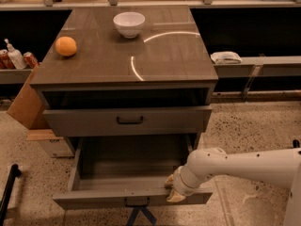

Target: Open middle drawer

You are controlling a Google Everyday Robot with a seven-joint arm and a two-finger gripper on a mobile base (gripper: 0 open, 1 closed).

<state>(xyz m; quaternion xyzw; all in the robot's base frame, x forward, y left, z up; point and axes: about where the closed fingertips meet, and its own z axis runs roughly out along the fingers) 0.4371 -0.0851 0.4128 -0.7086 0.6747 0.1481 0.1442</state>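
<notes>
Gripper (173, 192): set against the top edge of the pulled-out drawer front, right of the handle; open or closed cannot be told.
Arm (235, 166): white, brought in from the right edge, held low and nearly level, bent down at the wrist onto the drawer front.
Middle drawer (113, 199): lower of the two fronts seen, drawn well out toward the near side; front faced near, long axis run left to right, box reaching far into the cabinet; interior seen from above.
Drawer handle (136, 202): small dark bar, centred on that front, left of the gripper and not touched by it.
Upper drawer (84, 122): grey-brown front above and farther, dark bar handle at centre; a dark gap is shown above it.
Cardboard box (23, 102): left of the cabinet, on the floor.
Cabinet top (169, 65): flat, glossy.
Orange (66, 46): on the top, left side.
White bowl (129, 24): on the top, far middle, upright.
Cloth (225, 57): on the right shelf.
Bottle (15, 56): on the left shelf.
</notes>
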